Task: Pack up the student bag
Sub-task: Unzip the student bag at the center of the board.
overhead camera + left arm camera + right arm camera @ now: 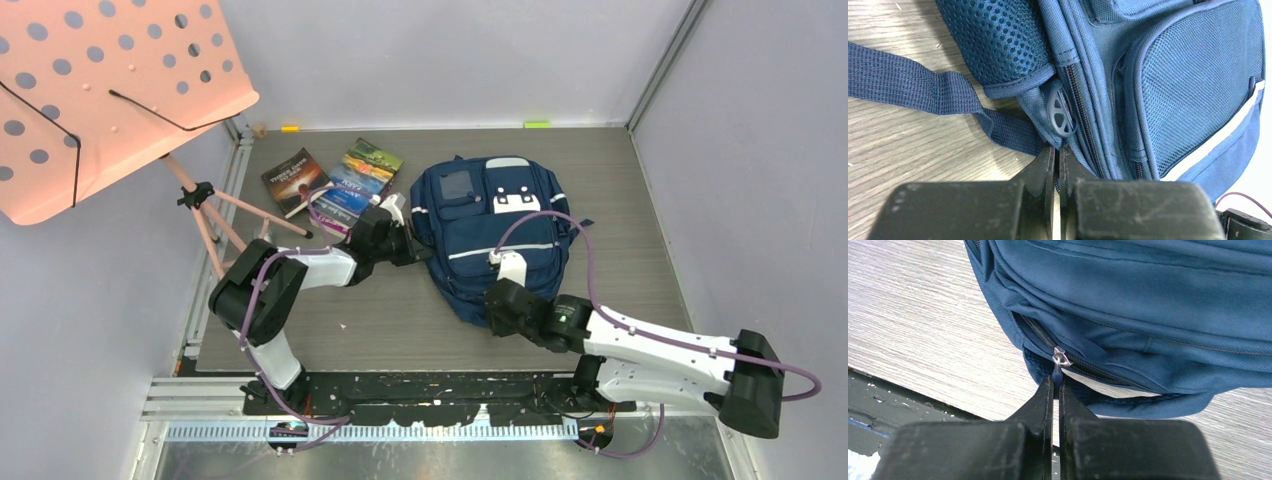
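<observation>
The student bag [500, 235], navy with white stripe trim, lies flat in the middle of the table. My left gripper [417, 252] is at the bag's left side, and in the left wrist view this gripper [1057, 148] is shut on the bag's fabric edge by a side zipper, just below a grey plastic pull [1060, 112]. A dark strap [908, 80] trails onto the wood. My right gripper [491, 298] is at the bag's near edge, and in the right wrist view it [1056, 382] is shut on the blue zipper tab under the metal slider [1062, 359].
A dark book [293, 178] and a stack of colourful books [362, 172] lie left of the bag, behind my left arm. A pink perforated music stand [100, 90] with tripod legs [225, 215] stands at the far left. Walls close in the table's back and sides.
</observation>
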Controlling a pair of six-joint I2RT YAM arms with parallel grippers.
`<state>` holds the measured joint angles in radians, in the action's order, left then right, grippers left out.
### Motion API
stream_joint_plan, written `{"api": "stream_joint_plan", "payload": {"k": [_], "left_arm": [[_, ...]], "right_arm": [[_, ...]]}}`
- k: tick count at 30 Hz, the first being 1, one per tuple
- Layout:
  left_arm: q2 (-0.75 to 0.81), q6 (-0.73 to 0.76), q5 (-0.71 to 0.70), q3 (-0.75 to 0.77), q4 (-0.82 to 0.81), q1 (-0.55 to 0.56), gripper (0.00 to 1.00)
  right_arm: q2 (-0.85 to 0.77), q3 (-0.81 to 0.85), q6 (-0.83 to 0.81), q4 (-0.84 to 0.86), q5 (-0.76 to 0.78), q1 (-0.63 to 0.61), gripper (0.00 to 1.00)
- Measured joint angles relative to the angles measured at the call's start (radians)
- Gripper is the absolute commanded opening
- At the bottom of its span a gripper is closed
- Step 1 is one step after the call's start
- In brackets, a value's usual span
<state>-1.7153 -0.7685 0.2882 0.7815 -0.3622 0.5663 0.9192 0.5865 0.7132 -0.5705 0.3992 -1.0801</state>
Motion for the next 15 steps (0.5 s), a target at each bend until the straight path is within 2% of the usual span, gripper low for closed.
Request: {"api": "stream_joint_plan", "payload": {"k": [11,15], "left_arm": [[0.055,-0.085,-0.135,-0.09,-0.104,0.075,0.0],[0.1,-0.1,-0.179,-0.121,-0.117,0.098,0.0]], "right_arm": [[0.349,0.147,0.011,-0.01,-0.126,0.002,0.01],[0.412,0.164,0.035,0.019,-0.178,0.002,0.01]]}}
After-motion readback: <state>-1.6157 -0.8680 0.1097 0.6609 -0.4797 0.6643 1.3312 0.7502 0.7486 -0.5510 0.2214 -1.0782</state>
